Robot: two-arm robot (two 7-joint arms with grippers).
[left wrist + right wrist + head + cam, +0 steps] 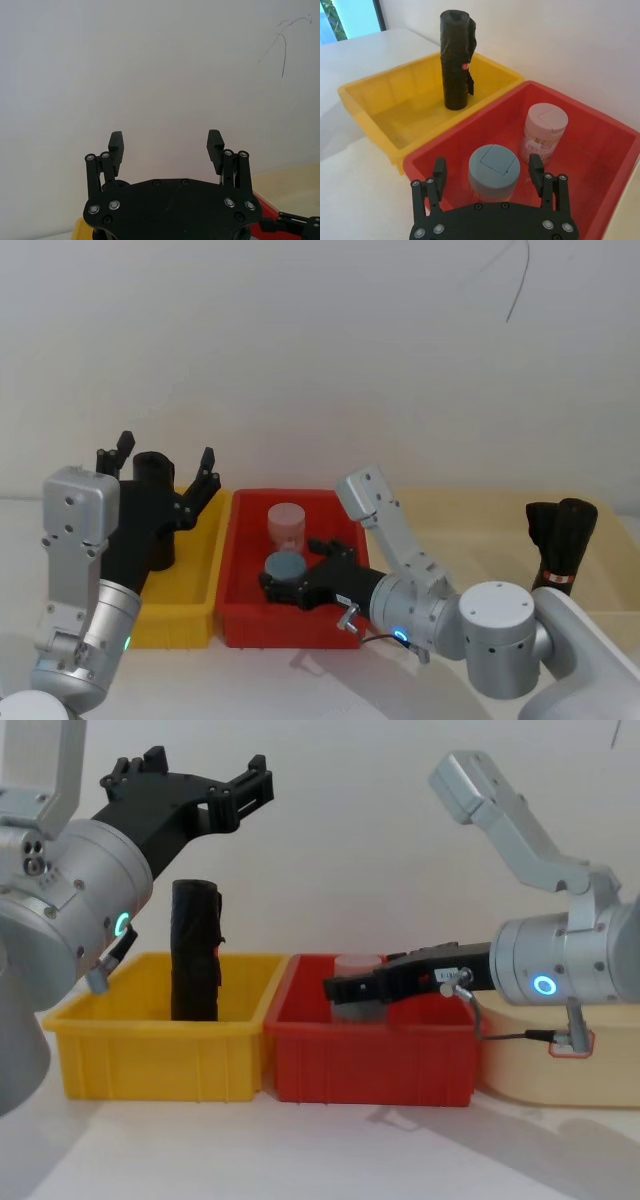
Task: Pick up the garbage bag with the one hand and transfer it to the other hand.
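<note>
head: tall black cylindrical garbage bag roll upright in yellow plastic bin | chest: left claw above roll, fingers apart (empty) | right wrist: right claw spread over red plastic bin, grey-lidded jar between fingers

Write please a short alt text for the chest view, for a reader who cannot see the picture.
A black garbage bag roll stands upright in a yellow bin, with the open left gripper raised above it. The right gripper reaches in from the right, over the red bin beside it, near a pale jar.
</note>
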